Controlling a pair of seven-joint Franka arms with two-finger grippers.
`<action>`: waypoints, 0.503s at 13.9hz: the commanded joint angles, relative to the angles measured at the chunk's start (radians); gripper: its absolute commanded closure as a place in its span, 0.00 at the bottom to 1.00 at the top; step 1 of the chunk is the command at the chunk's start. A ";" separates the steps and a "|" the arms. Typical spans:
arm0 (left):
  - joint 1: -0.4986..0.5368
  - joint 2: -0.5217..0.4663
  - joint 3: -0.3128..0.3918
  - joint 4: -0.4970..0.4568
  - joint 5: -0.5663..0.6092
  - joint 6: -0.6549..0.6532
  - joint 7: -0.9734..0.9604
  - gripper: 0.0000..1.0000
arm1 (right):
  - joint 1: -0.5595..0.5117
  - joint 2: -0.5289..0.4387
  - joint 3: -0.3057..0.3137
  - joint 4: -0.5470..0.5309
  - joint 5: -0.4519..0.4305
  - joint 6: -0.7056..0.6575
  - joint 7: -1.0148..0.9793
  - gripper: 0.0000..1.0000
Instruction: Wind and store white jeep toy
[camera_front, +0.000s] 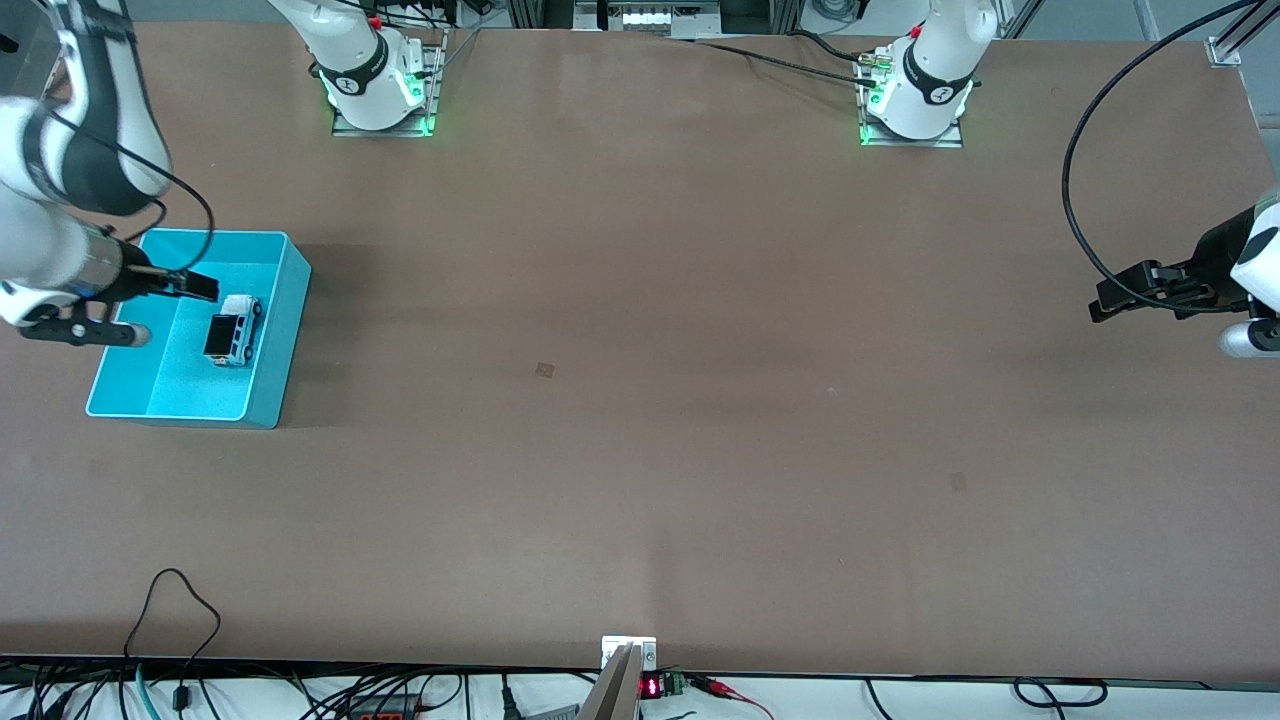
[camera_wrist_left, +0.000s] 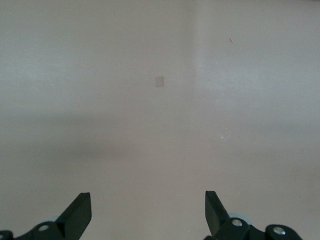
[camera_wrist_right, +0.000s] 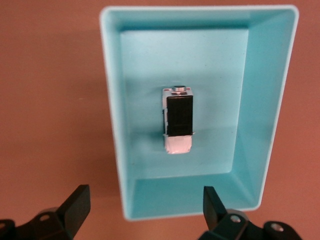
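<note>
Brown tabletop (camera_front: 640, 400) fills the scene, wide and flat. Right gripper (camera_front: 195, 287) hangs over the turquoise bin (camera_front: 285, 330), its jaws spread wide and holding nothing. Just under it, the white jeep toy (camera_front: 232, 330) sits on its wheels in the middle of the bin floor, black roof up. That bin stands near the tabletop edge at the right arm's end. Left gripper (camera_front: 1105, 302) waits over bare tabletop at the left arm's end, jaws wide too, holding nothing.
</note>
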 joint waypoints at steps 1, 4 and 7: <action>-0.018 -0.020 0.014 -0.011 0.016 -0.006 0.000 0.00 | 0.005 0.004 -0.003 0.154 0.073 -0.151 -0.022 0.00; -0.074 -0.028 0.060 -0.011 0.016 -0.015 -0.010 0.00 | 0.028 -0.004 -0.001 0.258 0.068 -0.234 -0.043 0.00; -0.109 -0.031 0.096 -0.014 0.016 -0.013 -0.009 0.00 | 0.054 -0.024 -0.007 0.284 0.071 -0.225 -0.040 0.00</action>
